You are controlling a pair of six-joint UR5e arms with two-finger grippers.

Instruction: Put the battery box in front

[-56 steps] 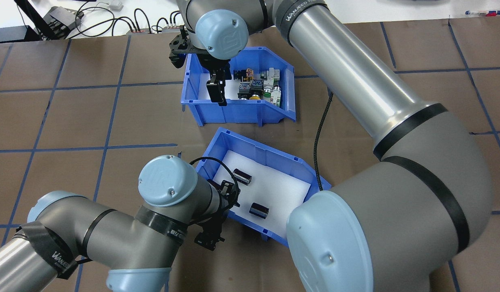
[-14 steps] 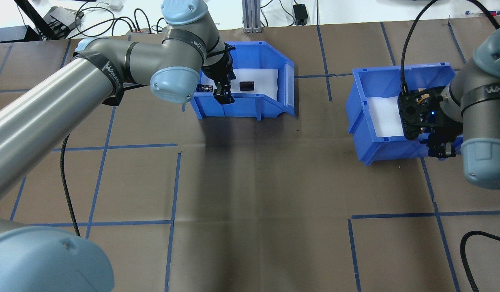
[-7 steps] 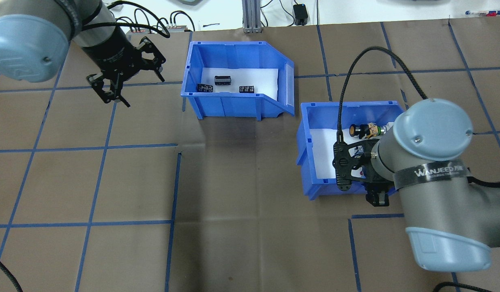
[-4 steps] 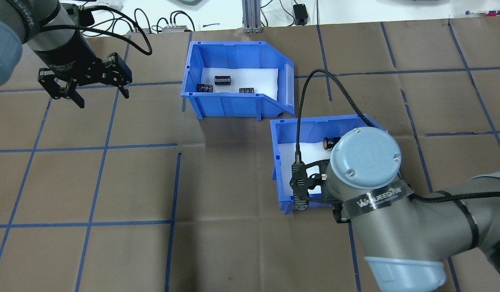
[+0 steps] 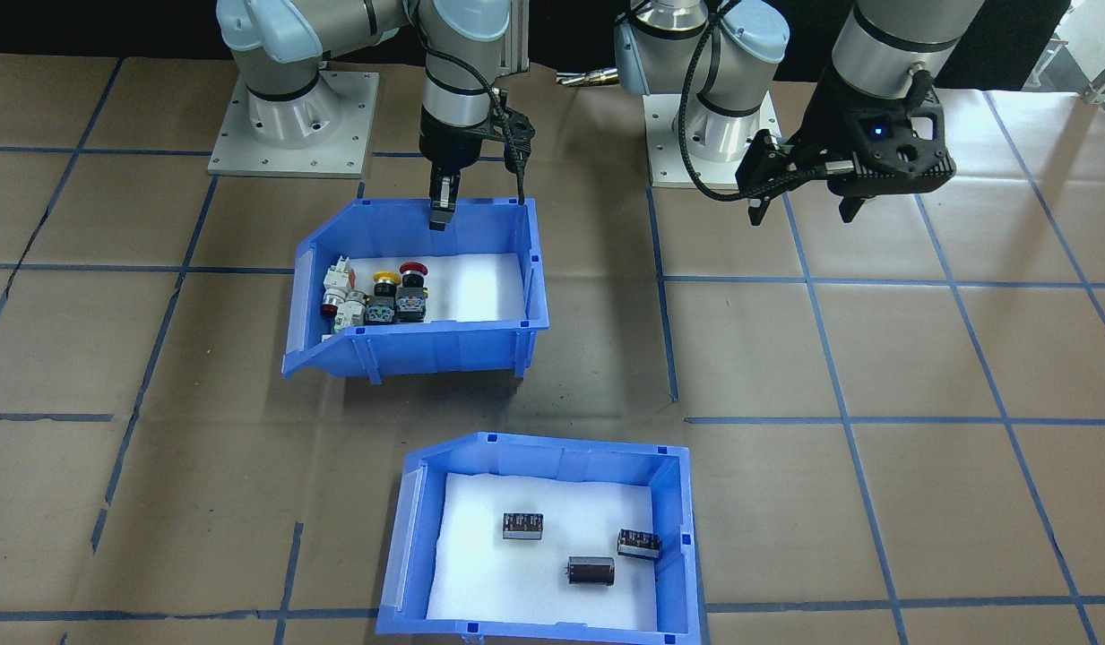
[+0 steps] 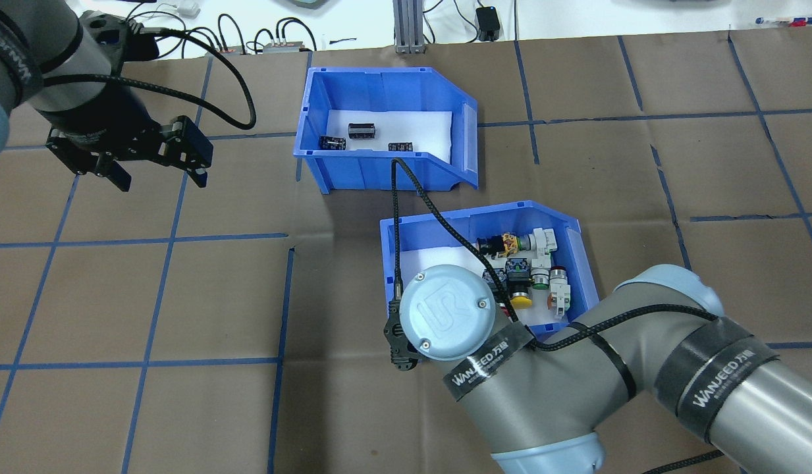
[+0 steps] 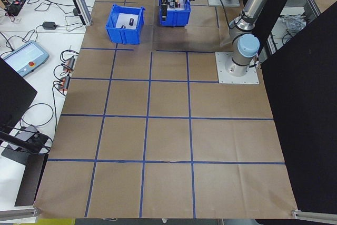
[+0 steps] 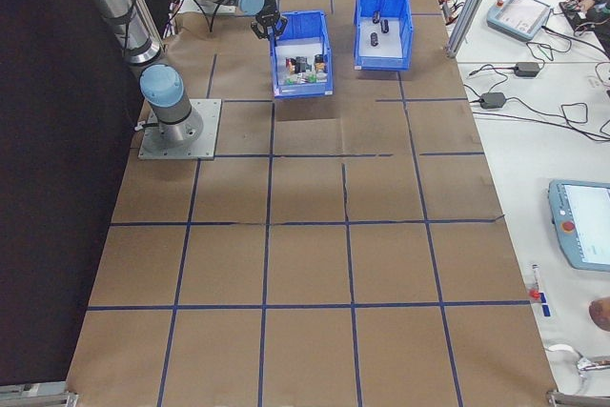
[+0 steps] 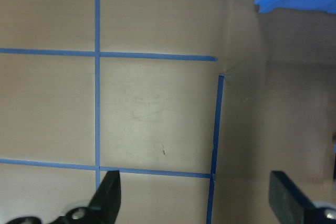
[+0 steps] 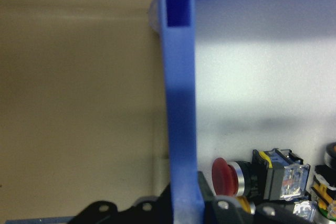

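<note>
The battery box, a blue bin with a white foam floor, stands at the table's far side from the robot. Three dark batteries lie loose in it. My left gripper hangs open over bare table, well off to the box's side, holding nothing. A second blue bin with colourful push-button switches sits just robot-side of the battery box. My right gripper is shut on that bin's rear wall; the wrist hides it from overhead.
Brown paper with blue tape lines covers the table. Cables and power strips lie beyond the far edge, with an aluminium post there. The arms' base plates sit at the robot side.
My right arm has dragged the switch bin from the right side in toward the middle, close behind the battery box. My left gripper, open, has risen and moved well out to the left.
</note>
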